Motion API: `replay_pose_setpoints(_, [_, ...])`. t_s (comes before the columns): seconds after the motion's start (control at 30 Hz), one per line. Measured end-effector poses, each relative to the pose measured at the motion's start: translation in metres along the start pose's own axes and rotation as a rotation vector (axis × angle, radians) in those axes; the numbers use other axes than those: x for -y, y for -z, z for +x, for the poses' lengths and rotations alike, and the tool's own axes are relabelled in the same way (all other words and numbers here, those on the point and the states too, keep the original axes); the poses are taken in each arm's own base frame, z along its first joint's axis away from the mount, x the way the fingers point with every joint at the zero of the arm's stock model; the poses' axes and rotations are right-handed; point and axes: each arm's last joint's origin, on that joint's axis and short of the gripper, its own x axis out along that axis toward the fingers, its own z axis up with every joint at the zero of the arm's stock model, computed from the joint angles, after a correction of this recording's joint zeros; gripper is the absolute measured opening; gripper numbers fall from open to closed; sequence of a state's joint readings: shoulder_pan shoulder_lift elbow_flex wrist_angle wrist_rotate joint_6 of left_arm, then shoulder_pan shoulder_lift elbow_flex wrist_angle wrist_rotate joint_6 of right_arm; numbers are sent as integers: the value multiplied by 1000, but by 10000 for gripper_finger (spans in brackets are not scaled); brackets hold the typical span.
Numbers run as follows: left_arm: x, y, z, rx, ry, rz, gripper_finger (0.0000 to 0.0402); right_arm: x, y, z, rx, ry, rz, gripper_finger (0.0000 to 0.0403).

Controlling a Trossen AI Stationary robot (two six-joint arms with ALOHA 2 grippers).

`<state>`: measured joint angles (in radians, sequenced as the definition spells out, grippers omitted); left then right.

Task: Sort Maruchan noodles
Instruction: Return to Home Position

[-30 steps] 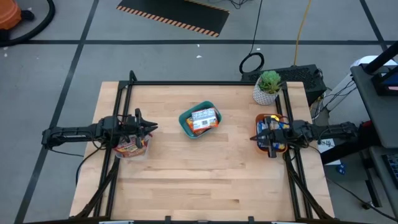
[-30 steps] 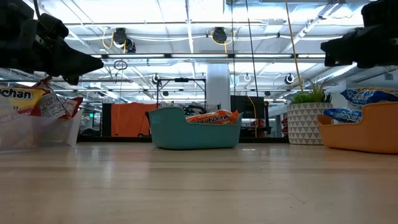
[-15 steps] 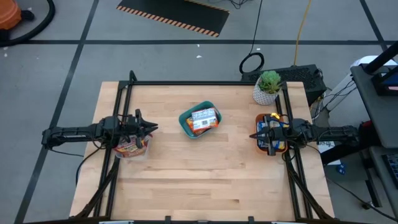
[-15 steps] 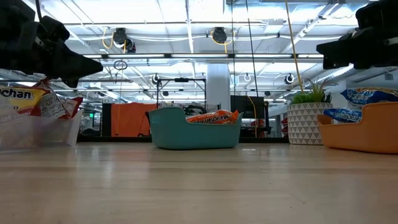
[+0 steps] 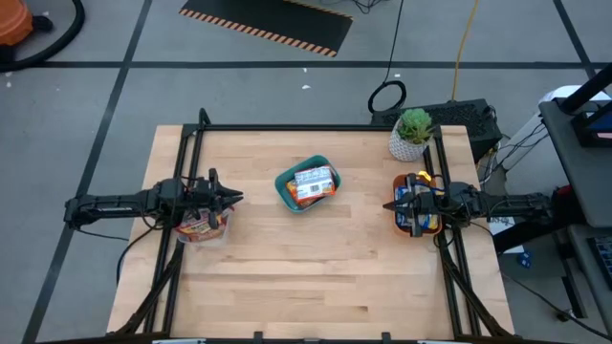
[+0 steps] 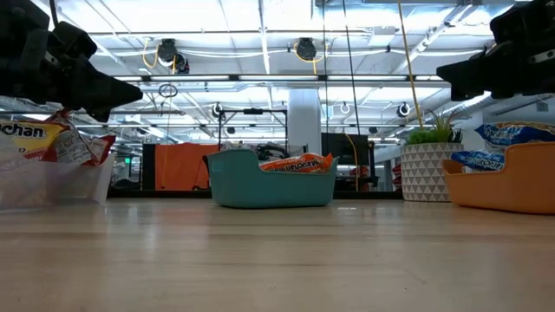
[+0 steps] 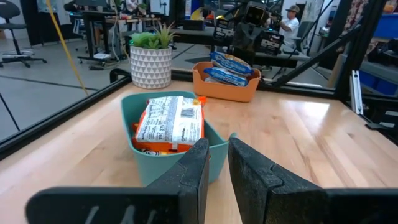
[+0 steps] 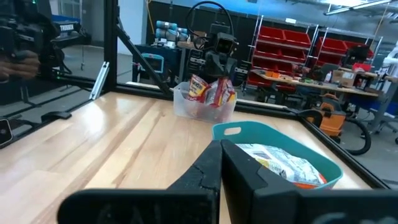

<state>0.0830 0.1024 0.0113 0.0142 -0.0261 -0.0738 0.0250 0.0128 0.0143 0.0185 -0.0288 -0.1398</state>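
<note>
While orange Maruchan noodles (image 5: 314,183) lie inside the teal bin (image 5: 283,192), red packets (image 6: 35,139) fill the clear tub (image 6: 61,184) to the bin's left, and blue packets (image 6: 512,133) fill the orange tray (image 6: 499,186) to its right. The left gripper (image 5: 237,197) hangs over the tub, fingers barely parted, holding nothing. The right gripper (image 5: 387,209) hangs over the tray, fingers pressed together, empty.

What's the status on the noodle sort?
Left gripper slightly open, empty, above clear bin. Right gripper shut, empty, above orange bin. Packs all in bins. Nothing blocking.
</note>
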Motion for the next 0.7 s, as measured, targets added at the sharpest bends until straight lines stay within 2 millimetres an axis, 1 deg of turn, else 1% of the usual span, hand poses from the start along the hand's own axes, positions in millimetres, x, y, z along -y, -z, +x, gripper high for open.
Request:
replay_pose_setpoints(0.3, [3, 0, -1, 7, 34, 30, 65, 0, -1, 0, 13, 3, -6, 4])
replay_pose_setpoints(0.57, [9, -6, -6, 80, 97, 61, 65, 0, -1, 0, 15, 3, -4, 4])
replay_pose_setpoints(0.7, [9, -6, -7, 91, 100, 84, 65, 0, -2, 0, 17, 3, -4, 4])
